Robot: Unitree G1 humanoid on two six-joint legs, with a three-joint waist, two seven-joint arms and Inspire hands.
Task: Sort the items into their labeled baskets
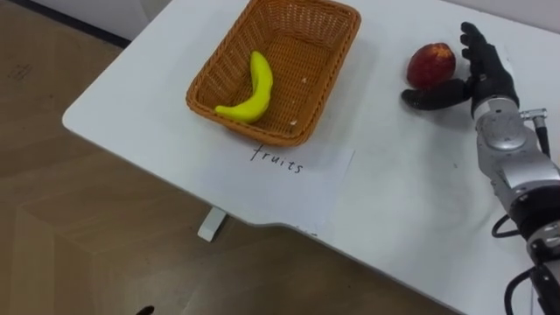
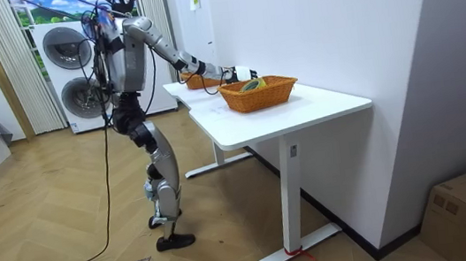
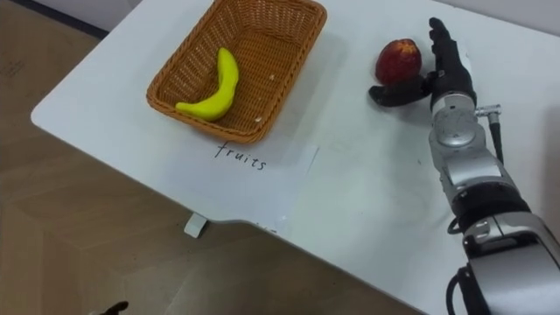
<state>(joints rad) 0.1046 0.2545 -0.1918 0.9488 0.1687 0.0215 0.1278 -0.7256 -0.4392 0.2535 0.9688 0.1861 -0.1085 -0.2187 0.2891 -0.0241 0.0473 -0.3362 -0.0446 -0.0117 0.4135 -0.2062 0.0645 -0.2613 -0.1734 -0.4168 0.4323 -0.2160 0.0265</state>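
On white counter [image 1: 411,201]: red apple [image 1: 430,64], well right of wicker basket [image 1: 214,74], outside it. Sitting in crook of right hand [image 1: 486,80]: fingers [image 1: 477,48] straight, slightly spread, just right of apple; thumb stretched along its near side, seemingly touching. In basket: yellow banana [image 1: 251,90], lying lengthwise. Just before basket: handwritten paper label [image 1: 302,179], flat on counter. In room view: standing at counter's side, right arm stretched out over it.
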